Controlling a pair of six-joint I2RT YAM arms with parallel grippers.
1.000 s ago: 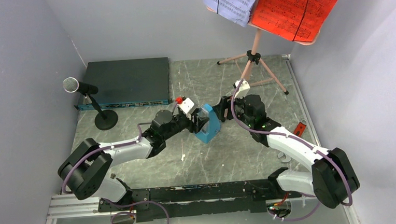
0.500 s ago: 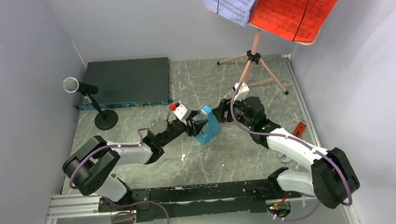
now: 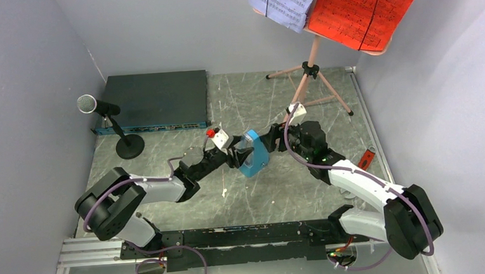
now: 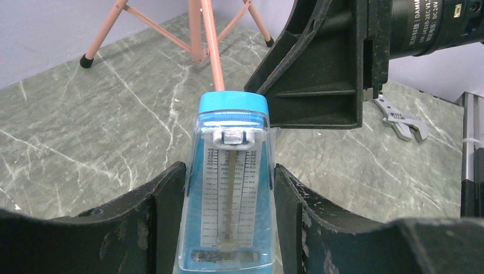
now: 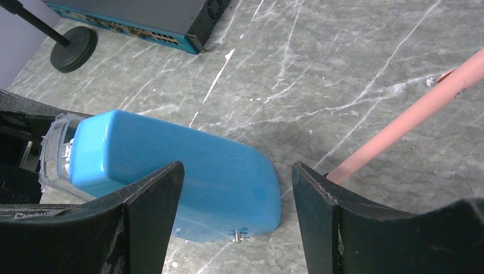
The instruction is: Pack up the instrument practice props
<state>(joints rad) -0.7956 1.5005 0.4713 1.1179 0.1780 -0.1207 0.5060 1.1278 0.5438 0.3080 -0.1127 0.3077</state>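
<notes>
The small blue metronome (image 3: 252,153) is held above the marble table between my two grippers. My left gripper (image 3: 236,155) holds it from the left; in the left wrist view its fingers press both sides of the metronome (image 4: 231,188), scale face toward the camera. My right gripper (image 3: 272,138) is open just behind it; the right wrist view shows the metronome's blue back (image 5: 188,171) in front of the spread fingers (image 5: 154,211). The black microphone (image 3: 87,104) stands at the left. The pink music stand (image 3: 312,63) at the back carries red sheets (image 3: 366,9) and lavender sheets (image 3: 286,1).
A large flat black box (image 3: 152,101) lies at the back left, behind the microphone's round base (image 3: 130,146). A red-handled tool (image 3: 368,156) lies at the right edge. A metal wrench (image 4: 402,120) lies on the table near the right arm. Tripod legs (image 4: 200,28) stand behind the metronome.
My left gripper has barely moved, with the metronome still between its fingers. The right gripper has stayed behind the metronome.
</notes>
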